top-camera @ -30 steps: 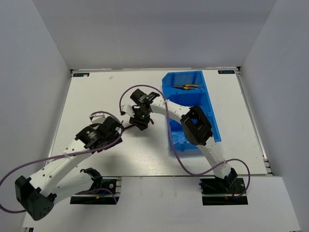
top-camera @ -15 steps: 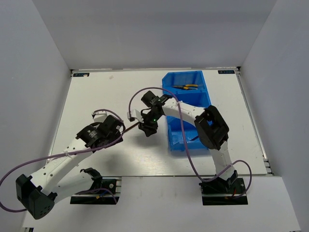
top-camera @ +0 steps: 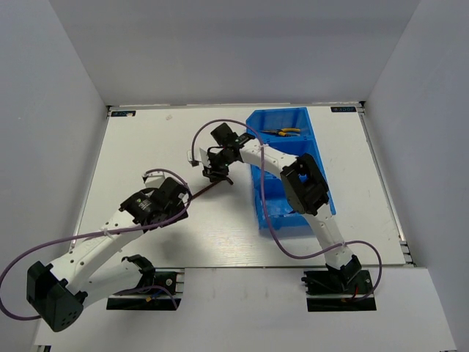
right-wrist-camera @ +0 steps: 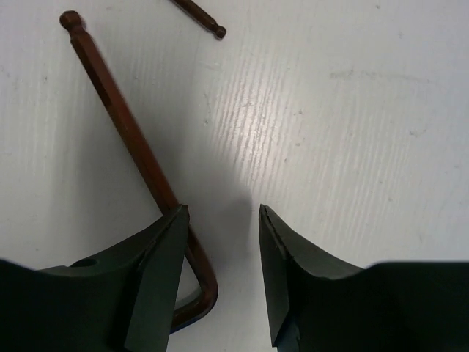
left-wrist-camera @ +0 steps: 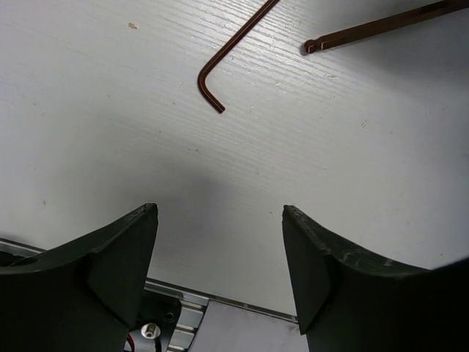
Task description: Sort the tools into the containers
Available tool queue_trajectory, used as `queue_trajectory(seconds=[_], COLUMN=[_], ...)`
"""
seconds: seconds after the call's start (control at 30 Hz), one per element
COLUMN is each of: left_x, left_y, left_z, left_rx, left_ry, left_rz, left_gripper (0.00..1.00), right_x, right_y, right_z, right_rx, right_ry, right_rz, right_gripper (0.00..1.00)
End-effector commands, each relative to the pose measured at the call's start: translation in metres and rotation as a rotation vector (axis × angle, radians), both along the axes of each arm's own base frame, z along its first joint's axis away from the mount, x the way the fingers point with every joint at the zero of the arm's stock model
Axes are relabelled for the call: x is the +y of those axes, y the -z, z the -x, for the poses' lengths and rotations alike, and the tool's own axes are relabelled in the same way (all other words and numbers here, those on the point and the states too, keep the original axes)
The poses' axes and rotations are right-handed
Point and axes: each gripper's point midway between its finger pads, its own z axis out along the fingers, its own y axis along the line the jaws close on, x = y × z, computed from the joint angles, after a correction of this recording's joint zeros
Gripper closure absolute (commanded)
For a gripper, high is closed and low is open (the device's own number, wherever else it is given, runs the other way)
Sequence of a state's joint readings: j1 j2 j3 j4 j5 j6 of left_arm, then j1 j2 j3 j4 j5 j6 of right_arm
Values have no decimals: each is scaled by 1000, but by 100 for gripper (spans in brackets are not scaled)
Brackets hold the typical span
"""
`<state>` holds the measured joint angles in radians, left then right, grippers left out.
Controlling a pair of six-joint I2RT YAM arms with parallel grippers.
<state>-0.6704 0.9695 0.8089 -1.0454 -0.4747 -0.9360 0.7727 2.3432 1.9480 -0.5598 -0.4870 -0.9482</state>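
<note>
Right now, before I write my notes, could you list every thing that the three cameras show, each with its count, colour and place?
bright blue plastic bins: three compartments joined in one row, blue, right part of the white table; an arm hides part of the middle one.
yellow-handled pliers: at least one pair, yellow and dark, in the far compartment.
thin dark brown L-shaped hex key: one, lying on the table ahead of the left gripper.
thick dark brown L-shaped hex key: one, lying on the table, its bend partly hidden behind one finger of the right gripper.
white table: one, white, under everything.
left gripper: one, black, open, empty.
right gripper: one, black, open, the bend of the thick hex key showing between its jaws.
</note>
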Motion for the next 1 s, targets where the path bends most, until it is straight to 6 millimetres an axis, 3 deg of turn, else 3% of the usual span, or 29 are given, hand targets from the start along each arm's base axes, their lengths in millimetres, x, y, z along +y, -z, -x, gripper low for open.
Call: queue_trajectory(seconds=[0.0, 0.17, 0.23, 0.47, 0.73, 0.97], left_x=[-4, -4, -5, -6, -7, -6], left_y=[0, 3, 0, 2, -3, 0], left_z=[-1, 2, 0, 0, -5, -3], left_rx=[-14, -2, -9, -10, -32, -18], left_ry=[-3, 0, 1, 1, -3, -3], left_rz=[36, 37, 42, 44, 50, 39], left_gripper=[21, 22, 22, 22, 22, 22], right_x=[6, -3, -5, -19, -17, -21], right_y=[-11, -2, -7, -7, 21, 30], right_z=[9, 27, 37, 45, 12, 17], right_rx=[21, 57, 92, 118, 40, 53], right_ry=[-98, -187, -210, -214, -74, -107], right_rz=[-36, -28, -35, -2, 88, 114], right_gripper=[50, 49, 49, 48, 48, 50])
